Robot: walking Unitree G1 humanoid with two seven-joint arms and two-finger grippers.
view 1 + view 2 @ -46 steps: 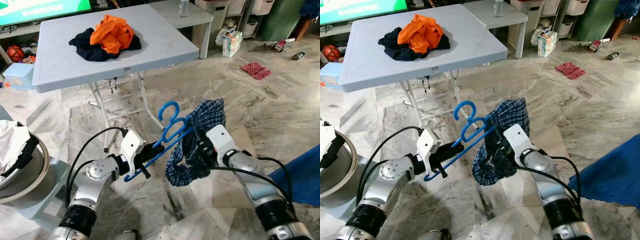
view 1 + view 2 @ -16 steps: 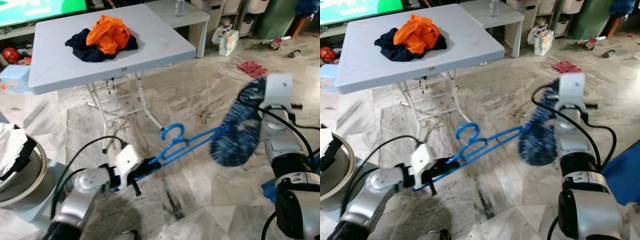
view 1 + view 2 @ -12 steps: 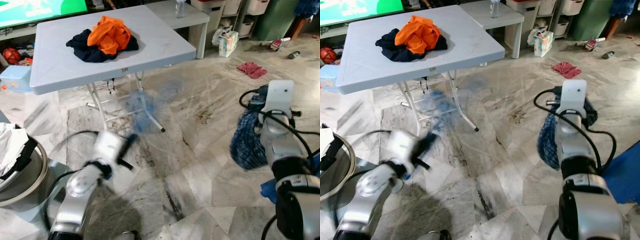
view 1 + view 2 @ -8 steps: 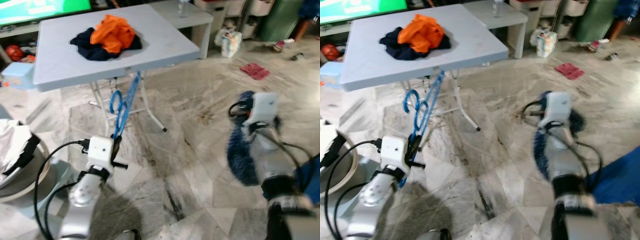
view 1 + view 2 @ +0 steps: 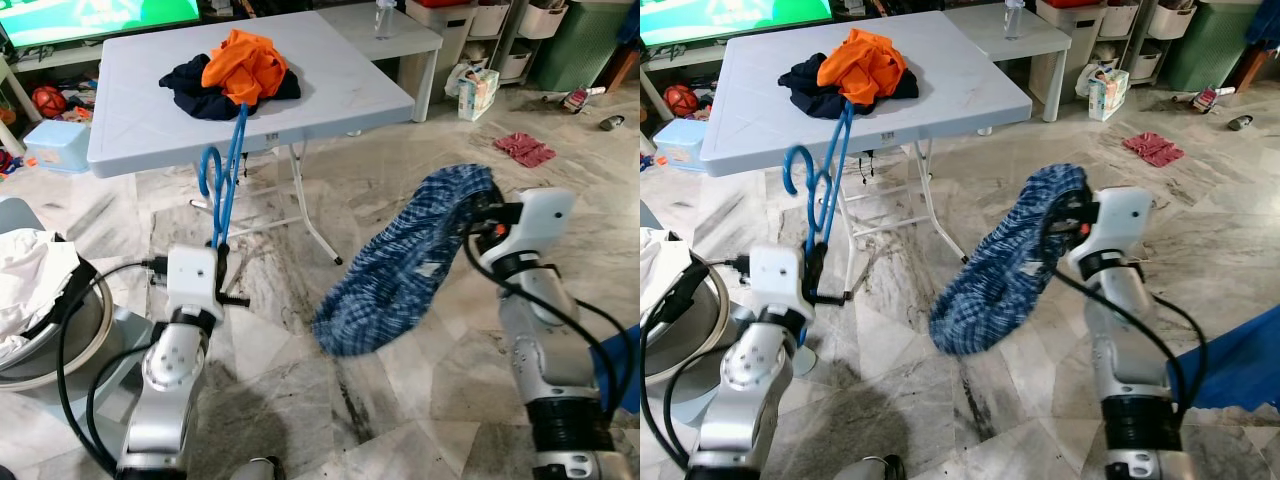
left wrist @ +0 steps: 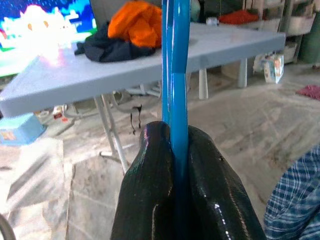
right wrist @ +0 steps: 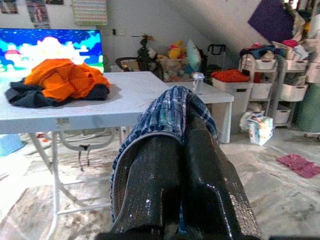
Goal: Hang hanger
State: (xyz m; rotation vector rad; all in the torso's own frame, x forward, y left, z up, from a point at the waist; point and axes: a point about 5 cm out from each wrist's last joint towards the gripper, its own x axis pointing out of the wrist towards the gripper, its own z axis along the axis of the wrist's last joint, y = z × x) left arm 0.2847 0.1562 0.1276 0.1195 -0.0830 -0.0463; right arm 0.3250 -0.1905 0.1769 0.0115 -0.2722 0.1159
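keep your left pincer [image 6: 175,145] pinched on the blue hanger [image 5: 225,170], right pincer [image 7: 182,150] clamping the plaid garment [image 5: 405,265], clear of the surface [image 5: 330,80].

no readable text, labels or numbers anywhere

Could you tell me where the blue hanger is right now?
The blue hanger stands upright on the robot's left, clamped in the left gripper, just in front of the grey folding table.

clothes pile [image 5: 240,72] on table [image 5: 340,90] | basin [image 5: 60,330] left | hanger [image 5: 222,175] before table
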